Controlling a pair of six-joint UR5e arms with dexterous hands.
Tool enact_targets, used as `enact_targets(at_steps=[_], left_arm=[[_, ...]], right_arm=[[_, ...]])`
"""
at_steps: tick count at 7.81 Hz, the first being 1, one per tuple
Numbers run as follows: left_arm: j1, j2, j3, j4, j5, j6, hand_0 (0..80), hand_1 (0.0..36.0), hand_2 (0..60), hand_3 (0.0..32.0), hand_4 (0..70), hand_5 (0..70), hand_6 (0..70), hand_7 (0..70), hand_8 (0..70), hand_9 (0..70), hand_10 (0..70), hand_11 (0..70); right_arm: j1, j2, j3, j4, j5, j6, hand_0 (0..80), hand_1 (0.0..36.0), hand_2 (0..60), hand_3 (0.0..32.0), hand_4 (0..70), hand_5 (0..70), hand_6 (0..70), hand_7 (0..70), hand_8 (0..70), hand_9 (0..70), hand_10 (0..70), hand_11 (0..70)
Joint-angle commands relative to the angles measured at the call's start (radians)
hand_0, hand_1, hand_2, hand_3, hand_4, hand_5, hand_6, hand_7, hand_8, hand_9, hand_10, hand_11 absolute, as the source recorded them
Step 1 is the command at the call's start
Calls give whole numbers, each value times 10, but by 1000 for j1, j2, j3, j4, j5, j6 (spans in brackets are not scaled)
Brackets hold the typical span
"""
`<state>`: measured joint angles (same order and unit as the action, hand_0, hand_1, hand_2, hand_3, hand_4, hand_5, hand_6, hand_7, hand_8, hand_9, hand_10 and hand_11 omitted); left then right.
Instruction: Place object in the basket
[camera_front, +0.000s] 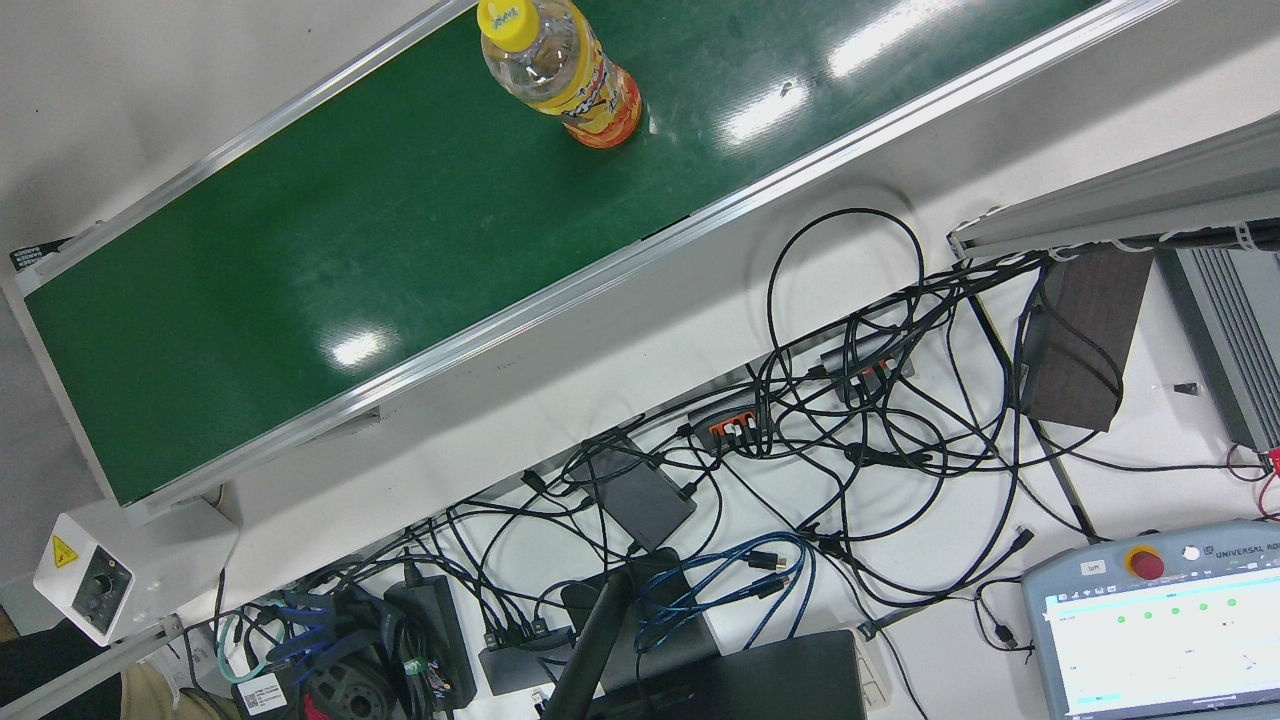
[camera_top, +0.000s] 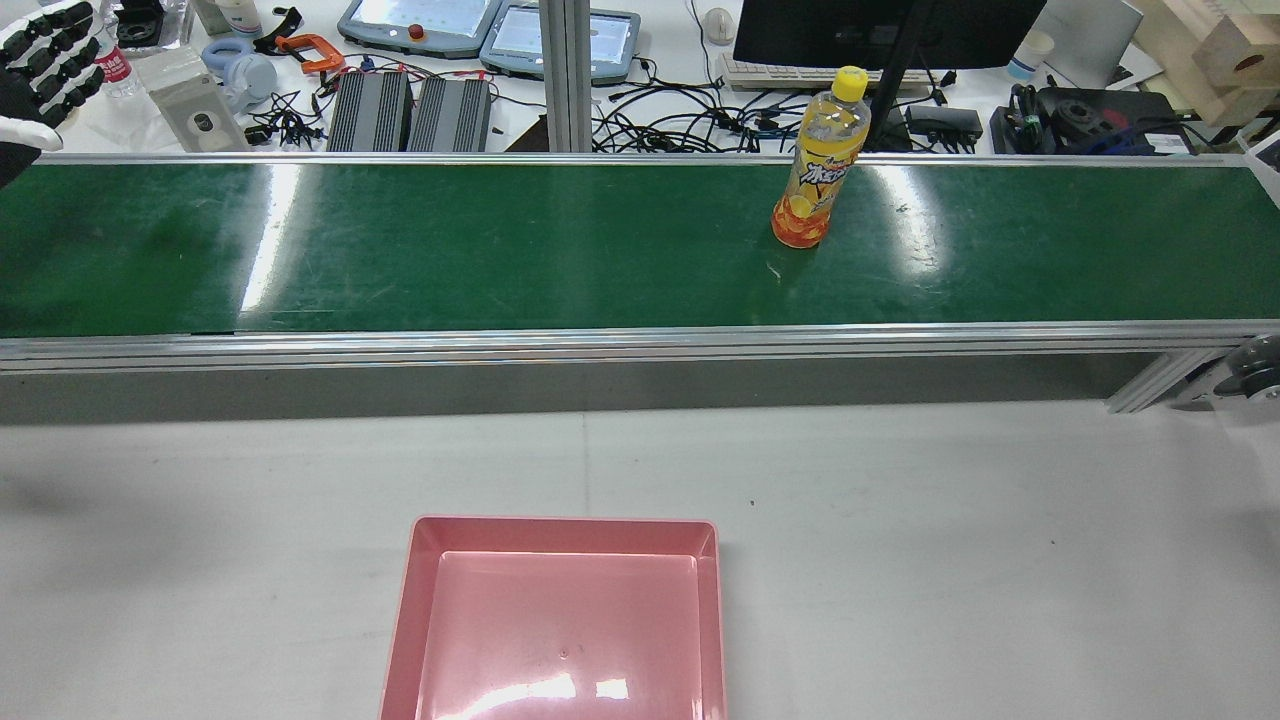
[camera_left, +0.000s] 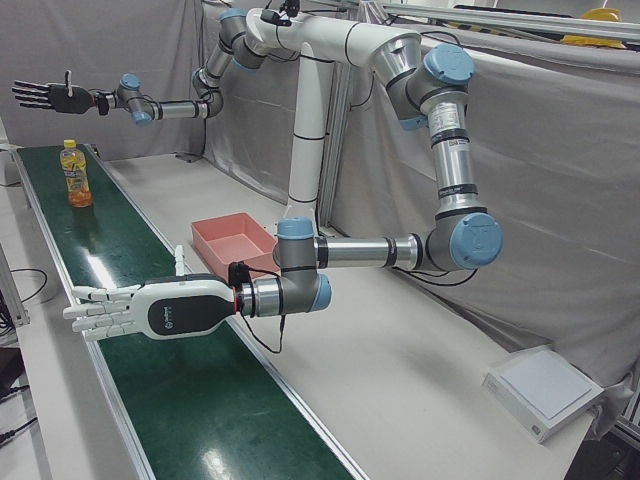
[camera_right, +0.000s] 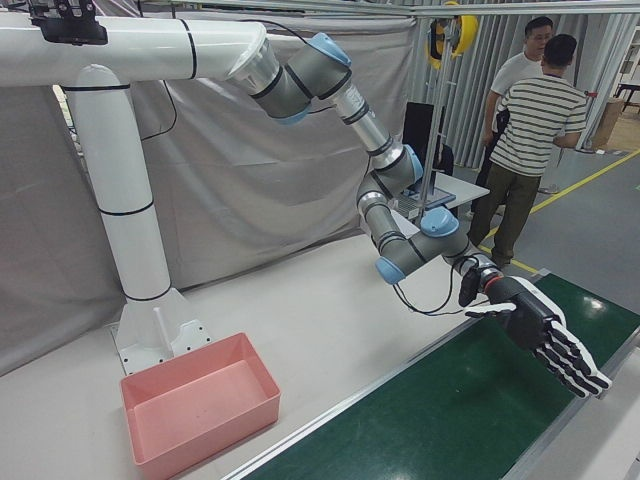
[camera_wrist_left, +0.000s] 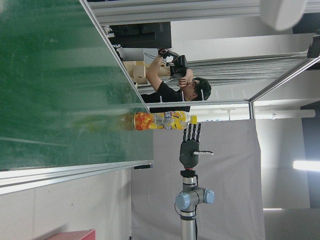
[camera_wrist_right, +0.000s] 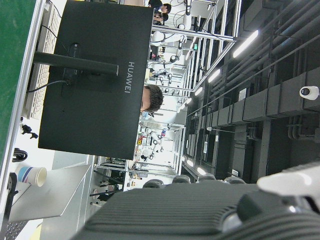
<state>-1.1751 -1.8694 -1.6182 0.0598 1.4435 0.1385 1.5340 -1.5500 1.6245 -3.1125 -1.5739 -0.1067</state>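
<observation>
An orange drink bottle (camera_top: 820, 160) with a yellow cap stands upright on the green conveyor belt (camera_top: 450, 250), right of centre in the rear view. It also shows in the front view (camera_front: 565, 75) and far down the belt in the left-front view (camera_left: 74, 175). The pink basket (camera_top: 565, 525) sits empty on the grey table in front of the belt. My left hand (camera_left: 120, 312) hovers open, fingers spread, over the belt's left end, far from the bottle. Beyond the bottle, my right hand (camera_left: 45, 95) is raised above the other end, open and holding nothing (camera_right: 545, 340).
Behind the belt lie tangled cables (camera_front: 850, 430), teach pendants (camera_top: 420, 25), a monitor (camera_top: 880, 25) and tools. Two people (camera_right: 530, 130) stand past the left end. A white box (camera_left: 545, 390) rests on the table's corner. The aluminium belt rail (camera_top: 600, 340) separates belt and table.
</observation>
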Motion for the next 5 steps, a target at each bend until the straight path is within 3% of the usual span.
enact_targets(at_steps=[1, 5], left_arm=[[0, -1, 0, 0, 0, 6, 635, 115, 0, 0, 3, 168, 0, 0, 0, 0, 6, 33], [0, -2, 0, 0, 0, 3, 635, 116, 0, 0, 4, 166, 0, 0, 0, 0, 1, 24]], right_arm=[[0, -1, 2, 0, 0, 1, 0, 0, 0, 0, 0, 0, 0, 0, 0, 0, 0, 0], [0, -1, 2, 0, -2, 1, 0, 0, 0, 0, 0, 0, 0, 0, 0, 0, 0, 0]])
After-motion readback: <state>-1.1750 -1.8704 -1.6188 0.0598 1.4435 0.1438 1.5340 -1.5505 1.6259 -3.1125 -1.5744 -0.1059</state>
